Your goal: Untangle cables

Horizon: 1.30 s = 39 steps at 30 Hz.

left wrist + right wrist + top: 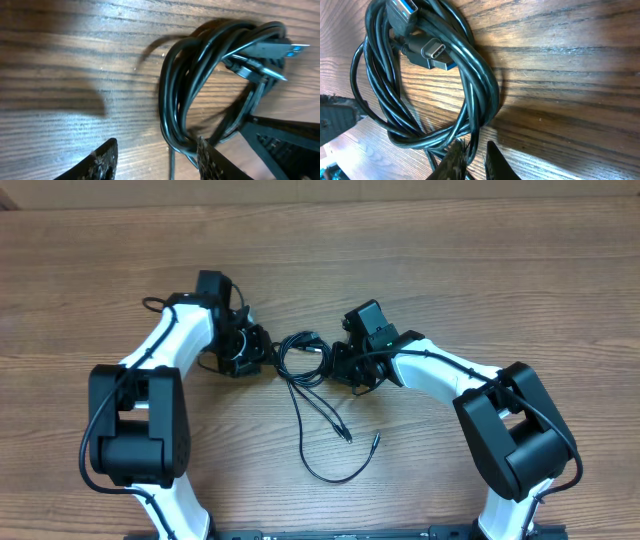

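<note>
Wood table (450, 260): wide bare room beyond the cables (300, 358), esp. far side; arms (165, 345) flank them. Cables: black, coiled, two tails trailing toward robot base. L gripper (156, 145) at cables' edge, jaws apart, not pinching. R gripper (475, 147) at opposite edge, nearly closed; can't tell if gripping.

Black cables (170, 100), silver-and-blue plugs (436, 51), brown wood-grain table (450, 260).

Wooden table (420, 240): mid-brown top, dark grain ran side to side; soft shadows lay across it.
</note>
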### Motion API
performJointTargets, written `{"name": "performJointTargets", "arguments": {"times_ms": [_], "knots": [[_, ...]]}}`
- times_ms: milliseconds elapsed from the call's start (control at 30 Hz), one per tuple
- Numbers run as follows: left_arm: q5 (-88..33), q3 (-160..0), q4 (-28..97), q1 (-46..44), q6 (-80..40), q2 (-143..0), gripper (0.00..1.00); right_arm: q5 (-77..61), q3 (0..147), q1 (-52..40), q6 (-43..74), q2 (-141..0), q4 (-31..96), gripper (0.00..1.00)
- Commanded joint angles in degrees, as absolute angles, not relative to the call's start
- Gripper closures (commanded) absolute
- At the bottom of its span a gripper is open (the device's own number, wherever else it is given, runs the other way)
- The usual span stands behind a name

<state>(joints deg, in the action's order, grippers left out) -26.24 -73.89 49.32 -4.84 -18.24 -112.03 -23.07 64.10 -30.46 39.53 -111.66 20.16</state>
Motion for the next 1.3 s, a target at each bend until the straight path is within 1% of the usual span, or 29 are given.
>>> {"name": "performJointTargets", "arguments": {"times_ms": [0,200,267,367,433,467,533,600,700,833,933,1033,1167,1200,1267], "knots": [[-19.7,-75.0,48.3,-7.0,-18.1,-111.8,0.49,-22.6,63.6,-30.3,38.5,-109.6,20.0,0.88],[-15.8,-74.9,46.4,-10.5,-18.4,-112.2,0.48,-22.6,63.6,-30.3,38.5,-109.6,19.8,0.88],[-14.4,-74.7,45.8,-11.3,-18.5,-112.2,0.53,-22.5,63.6,-30.3,38.5,-109.6,19.8,0.88],[-14.0,-74.2,45.2,-12.2,-18.4,-112.2,0.54,-22.5,63.6,-30.3,38.5,-109.6,19.8,0.88],[-13.9,-74.0,45.2,-12.7,-18.4,-112.2,0.57,-22.5,63.6,-30.3,38.5,-109.6,19.8,0.88],[-13.9,-74.0,45.2,-12.9,-18.3,-112.2,0.56,-22.4,63.6,-30.3,38.5,-109.6,19.8,0.88],[-13.9,-74.0,45.3,-13.0,-17.5,-112.2,0.43,-21.9,63.6,-30.3,38.5,-109.6,19.8,0.88],[-13.8,-74.0,45.2,-13.0,-16.4,-112.2,0.37,-21.9,63.6,-30.3,38.5,-109.6,19.8,0.88],[-13.7,-75.4,46.4,-12.3,-15.7,-112.1,0.36,-21.9,63.6,-30.3,38.5,-109.6,19.5,0.88],[-11.1,-81.2,50.1,-11.7,-13.2,-112.1,0.37,-23.3,64.2,-29.4,38.2,-109.3,16.6,0.87],[-8.9,-84.4,50.5,-11.7,-12.2,-112.1,0.41,-26.2,64.9,-28.7,34.0,-108.5,15.8,0.87],[-8.8,-84.8,49.3,-11.8,-11.6,-112.1,0.47,-26.2,64.9,-28.6,32.4,-108.1,15.4,0.87],[-8.8,-82.3,46.9,-12.2,-11.6,-112.2,0.47,-21.9,64.9,-28.6,32.5,-108.1,16.3,0.87],[-8.8,-81.5,46.2,-12.3,-11.6,-112.2,0.48,-20.4,64.9,-28.6,32.5,-108.1,16.6,0.86],[-8.8,-79.8,44.9,-12.4,-11.5,-112.4,0.5,-17.5,64.8,-28.6,32.6,-108.2,16.8,0.78]]}}
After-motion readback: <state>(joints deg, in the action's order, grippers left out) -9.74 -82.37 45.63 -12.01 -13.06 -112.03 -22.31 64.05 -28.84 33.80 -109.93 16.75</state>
